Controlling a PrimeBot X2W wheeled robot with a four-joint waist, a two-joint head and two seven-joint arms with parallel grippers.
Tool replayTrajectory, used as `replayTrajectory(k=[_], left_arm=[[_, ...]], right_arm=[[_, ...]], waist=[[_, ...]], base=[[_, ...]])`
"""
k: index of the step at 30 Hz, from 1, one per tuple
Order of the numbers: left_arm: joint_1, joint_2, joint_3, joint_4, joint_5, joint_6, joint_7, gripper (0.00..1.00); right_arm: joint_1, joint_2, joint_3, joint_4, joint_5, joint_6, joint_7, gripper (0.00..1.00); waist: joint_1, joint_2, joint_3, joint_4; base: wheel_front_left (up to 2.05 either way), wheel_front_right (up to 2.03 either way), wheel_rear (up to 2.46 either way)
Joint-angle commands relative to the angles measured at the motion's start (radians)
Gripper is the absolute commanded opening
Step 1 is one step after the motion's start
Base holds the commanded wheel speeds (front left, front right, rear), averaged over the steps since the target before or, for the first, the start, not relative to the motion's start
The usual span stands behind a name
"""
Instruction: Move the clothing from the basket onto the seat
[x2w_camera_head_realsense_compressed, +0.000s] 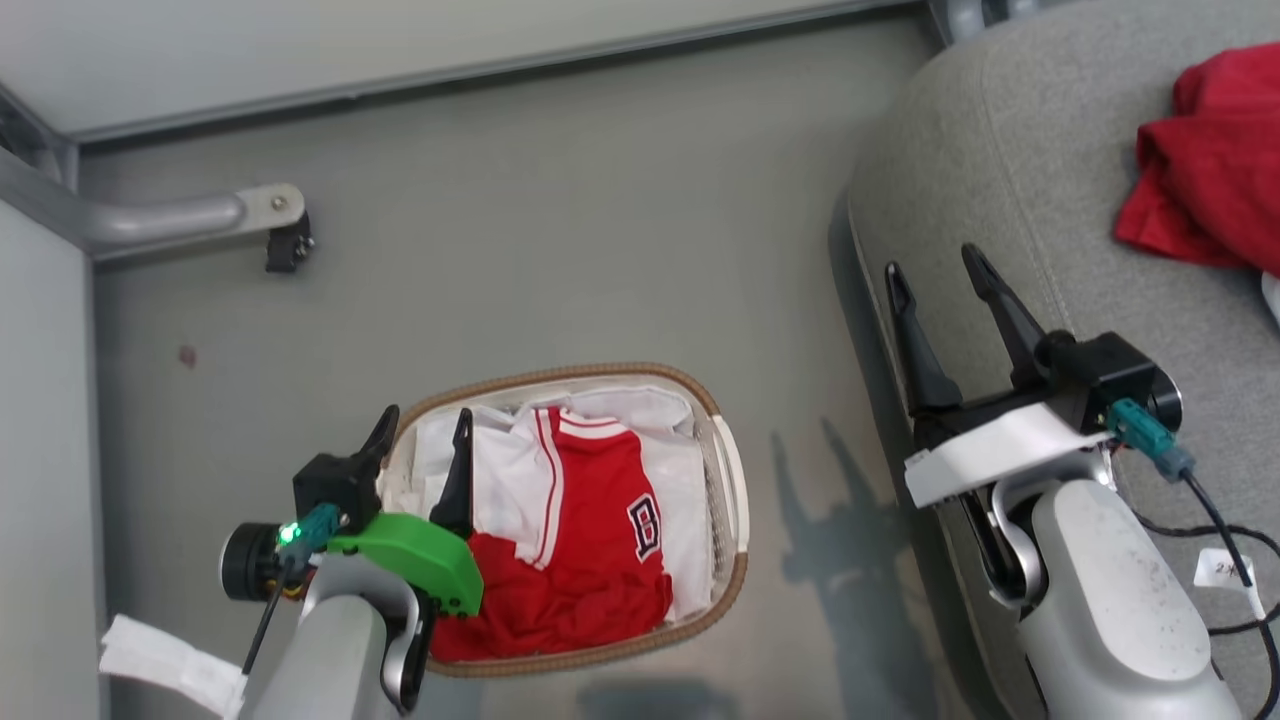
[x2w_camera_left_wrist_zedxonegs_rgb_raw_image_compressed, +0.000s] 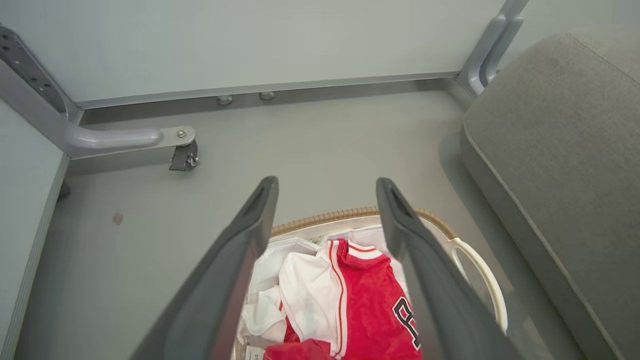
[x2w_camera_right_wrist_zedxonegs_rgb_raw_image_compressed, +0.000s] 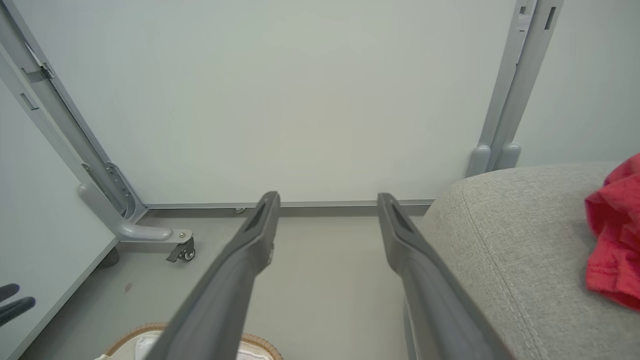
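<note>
The oval white basket (x2w_camera_head_realsense_compressed: 735, 470) with a brown woven rim stands on the floor. Inside it lies the red-and-white jersey (x2w_camera_head_realsense_compressed: 590, 510) with a navy B, over a white liner. My left gripper (x2w_camera_head_realsense_compressed: 422, 430) hangs open above the basket's left end, nothing between its fingers; in the left wrist view the left gripper (x2w_camera_left_wrist_zedxonegs_rgb_raw_image_compressed: 325, 192) frames the jersey (x2w_camera_left_wrist_zedxonegs_rgb_raw_image_compressed: 365, 300) and the basket rim (x2w_camera_left_wrist_zedxonegs_rgb_raw_image_compressed: 325, 218). The plain red garment (x2w_camera_head_realsense_compressed: 1210, 170) rests on the grey seat (x2w_camera_head_realsense_compressed: 1010, 150) at the right. My right gripper (x2w_camera_head_realsense_compressed: 935, 268) is open at the seat's left edge, empty. The right wrist view shows the right gripper (x2w_camera_right_wrist_zedxonegs_rgb_raw_image_compressed: 327, 200), seat (x2w_camera_right_wrist_zedxonegs_rgb_raw_image_compressed: 515, 240) and red garment (x2w_camera_right_wrist_zedxonegs_rgb_raw_image_compressed: 615, 240).
A grey partition wall runs along the back. A metal foot with a caster (x2w_camera_head_realsense_compressed: 285, 240) juts onto the floor at the left. A black cable with a white tag (x2w_camera_head_realsense_compressed: 1225, 570) lies on the seat by my right arm. Bare floor separates the basket from the seat.
</note>
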Motion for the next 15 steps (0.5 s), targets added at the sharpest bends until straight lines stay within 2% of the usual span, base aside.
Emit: replayTrajectory(k=[1, 6, 15], left_arm=[[-0.039, 0.014, -0.008, 0.023, -0.005, -0.004, -0.001, 1.0], [-0.131, 0.031, -0.058, 0.12, 0.009, -0.005, -0.001, 1.0], [-0.294, 0.071, -0.207, 0.361, 0.093, -0.004, -0.001, 1.0]], right_arm=[[-0.024, -0.001, 0.008, -0.009, 0.012, -0.001, 0.0, 1.0], [-0.073, -0.001, 0.039, -0.032, 0.036, -0.001, 0.0, 1.0], [-0.145, -0.001, 0.084, -0.071, 0.075, -0.001, 0.0, 1.0]], waist=[[0.0, 0.0, 0.109, -0.038], [0.0, 0.0, 0.199, -0.066], [0.0, 0.0, 0.335, -0.114]], base=[[0.0, 0.0, 0.0], [0.0, 0.0, 0.0], [0.0, 0.0, 0.0]])
